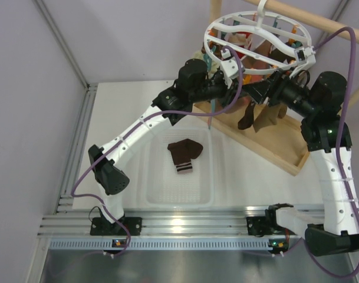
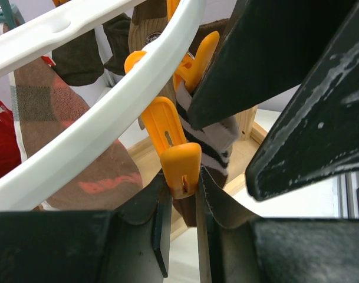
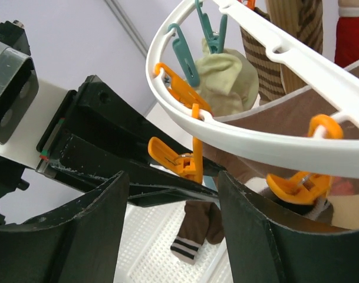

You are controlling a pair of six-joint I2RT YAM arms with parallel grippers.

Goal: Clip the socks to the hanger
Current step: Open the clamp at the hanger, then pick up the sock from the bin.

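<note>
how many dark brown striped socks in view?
2. First sock lies in the clear bin; second sock hangs below the hanger, beside the orange peg pinched by the left gripper. Others may be hidden behind the arms.

Brown pale-striped sock (image 1: 184, 154), white hanger (image 2: 108, 125)

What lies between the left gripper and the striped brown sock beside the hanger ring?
An orange peg: the left gripper pinches its lower end, and the sock sits just behind it. The left wrist view shows this.
</note>
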